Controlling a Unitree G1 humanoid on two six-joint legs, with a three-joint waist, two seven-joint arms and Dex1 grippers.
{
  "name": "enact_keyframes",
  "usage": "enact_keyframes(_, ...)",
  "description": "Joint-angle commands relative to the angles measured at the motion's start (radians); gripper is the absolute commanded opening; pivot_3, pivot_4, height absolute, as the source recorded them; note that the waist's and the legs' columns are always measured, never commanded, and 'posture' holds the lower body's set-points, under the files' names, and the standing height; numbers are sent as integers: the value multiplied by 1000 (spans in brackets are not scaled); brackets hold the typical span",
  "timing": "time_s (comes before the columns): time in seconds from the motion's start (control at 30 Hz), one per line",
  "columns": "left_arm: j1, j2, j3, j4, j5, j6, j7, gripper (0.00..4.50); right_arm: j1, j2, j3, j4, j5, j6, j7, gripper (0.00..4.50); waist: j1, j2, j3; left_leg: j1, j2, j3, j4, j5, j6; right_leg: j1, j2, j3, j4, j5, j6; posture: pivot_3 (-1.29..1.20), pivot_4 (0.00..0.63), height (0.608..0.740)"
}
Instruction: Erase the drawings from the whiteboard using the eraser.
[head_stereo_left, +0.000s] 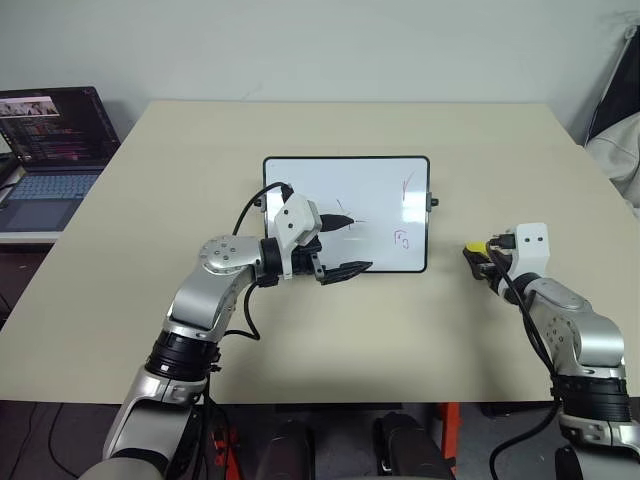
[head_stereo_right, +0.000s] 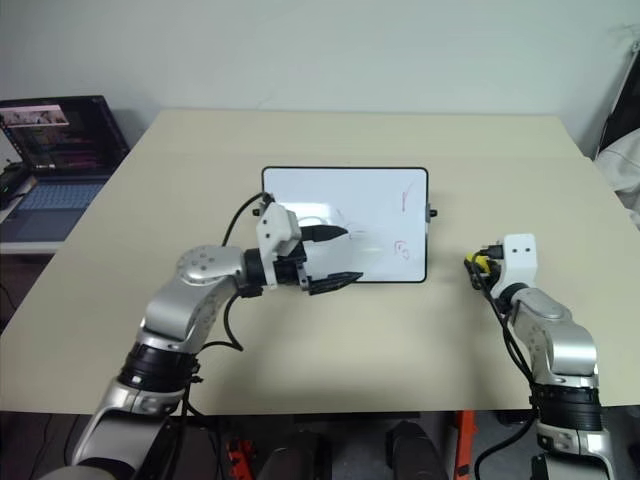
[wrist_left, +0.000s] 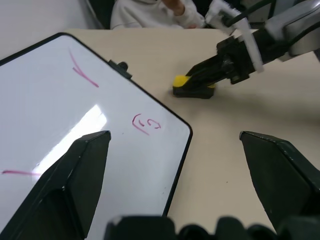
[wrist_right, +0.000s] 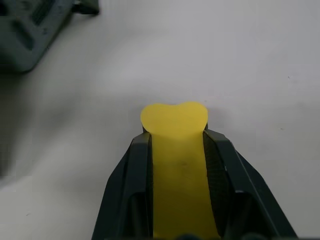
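Right tool (wrist_right: 175, 145) is clamped on the eraser (wrist_right: 176, 150), which sits on the worktop (head_stereo_left: 180, 180) just right of the whiteboard (head_stereo_left: 330, 185); the yellow tip bulges past the fingers, so it looks soft, light and squashy, best taken by its long sides as now. Left tool (head_stereo_left: 345, 245) hangs spread wide and empty over the board's near edge by the drawings (head_stereo_left: 401, 239). Bare worktop between eraser and board leaves room to slide in, but the thin frame edge may snag and the loose glossy board could skid
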Motion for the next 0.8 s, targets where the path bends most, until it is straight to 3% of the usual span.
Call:
enact_keyframes(0.03,12,37,26,-97,12,51,48,4500,-18,-38,26,-183,21,28,44,1049,-1,0,0,-1,0,0,0,0,0,-2,0,1,1,0,0,0,150,740)
enact_keyframes(0.27,4,68,20,-137,29,118,99,4500,-209,-17,117,-247,-20,62,26,1049,1,0,0,-4,0,-1,3,0,0,-3,0,-1,1,0,0,0,150,740)
enact_keyframes(0.53,-27,60,15,-135,27,119,106,4500,-432,64,205,104,-154,-130,5,1049,3,0,0,-6,0,-1,3,0,0,-5,0,-1,1,0,-1,0,150,740)
enact_keyframes(0.8,-41,56,12,-145,28,123,117,4500,-565,98,208,416,-239,-301,6,1048,2,0,0,-7,0,0,3,0,0,-6,-1,-2,1,1,-1,0,150,740)
